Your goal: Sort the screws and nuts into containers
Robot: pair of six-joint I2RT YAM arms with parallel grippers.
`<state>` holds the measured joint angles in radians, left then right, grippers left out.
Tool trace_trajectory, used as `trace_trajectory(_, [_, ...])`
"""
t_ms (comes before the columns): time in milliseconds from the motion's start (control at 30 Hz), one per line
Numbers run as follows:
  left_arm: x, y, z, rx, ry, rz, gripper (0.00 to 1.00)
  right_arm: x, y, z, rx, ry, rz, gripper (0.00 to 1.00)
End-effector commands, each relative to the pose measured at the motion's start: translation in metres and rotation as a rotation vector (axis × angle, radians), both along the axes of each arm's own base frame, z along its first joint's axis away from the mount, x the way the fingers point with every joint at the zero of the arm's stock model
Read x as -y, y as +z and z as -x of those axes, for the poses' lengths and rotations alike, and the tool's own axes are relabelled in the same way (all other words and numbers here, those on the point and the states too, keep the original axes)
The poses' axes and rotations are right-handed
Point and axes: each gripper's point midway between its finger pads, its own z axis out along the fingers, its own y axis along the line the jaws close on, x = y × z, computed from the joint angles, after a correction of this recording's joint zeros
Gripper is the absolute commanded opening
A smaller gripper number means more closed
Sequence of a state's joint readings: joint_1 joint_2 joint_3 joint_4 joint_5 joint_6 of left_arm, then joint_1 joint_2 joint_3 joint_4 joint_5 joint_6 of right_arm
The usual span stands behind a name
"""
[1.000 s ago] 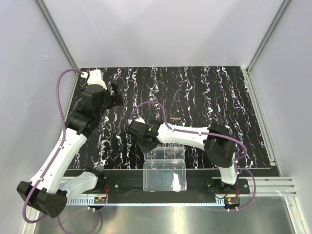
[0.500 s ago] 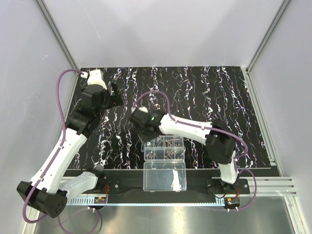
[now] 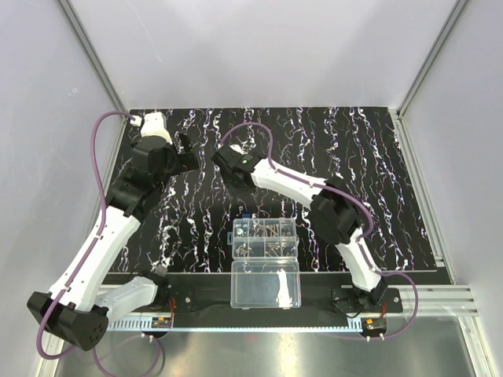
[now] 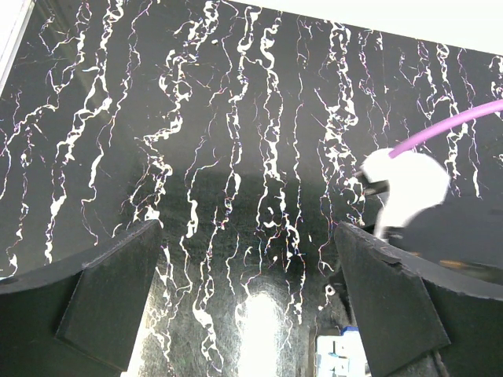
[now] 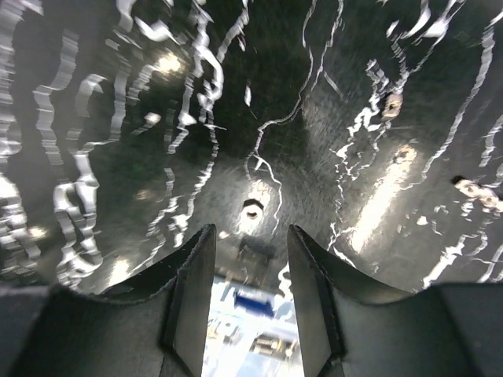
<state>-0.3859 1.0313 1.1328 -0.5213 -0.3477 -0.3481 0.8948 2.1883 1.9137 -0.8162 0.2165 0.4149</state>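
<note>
The containers are compartments of a clear organizer box at the mat's near edge, and small metal parts lie in them. My right gripper hangs past the box's far side. In its wrist view it is open with nothing between its fingers. A round nut lies on the mat just beyond the tips. More small blurred parts lie further right. My left gripper hovers at the far left. In its wrist view it is open and empty, with a small ring-shaped nut near its right finger.
The undivided clear lid half lies open toward the arm bases. A small blue piece sits by the box's far edge. The right arm's white wrist and purple cable show in the left wrist view. White walls and metal rails surround the black streaked mat.
My right arm has swung from over the organizer box toward the mat's far side, away from it, and its jaws have widened. The left arm has stayed still.
</note>
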Motion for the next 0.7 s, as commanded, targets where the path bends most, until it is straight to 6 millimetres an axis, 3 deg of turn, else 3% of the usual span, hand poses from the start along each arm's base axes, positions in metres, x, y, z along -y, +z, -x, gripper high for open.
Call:
trace_trajectory(0, [0.001,0.027,-0.006,0.086,0.005,0.025,0.99,0.003,-0.013,0.000,-0.043,0.013,0.036,0.49])
trace_trajectory(133, [-0.002,0.030,-0.004,0.097,0.016,0.016,0.99,0.009,-0.023,-0.001,-0.082,0.002,0.032,0.49])
trace_trajectory(667, [-0.008,0.033,-0.003,0.114,0.033,0.000,0.99,-0.007,-0.056,-0.001,-0.150,0.023,0.019,0.49])
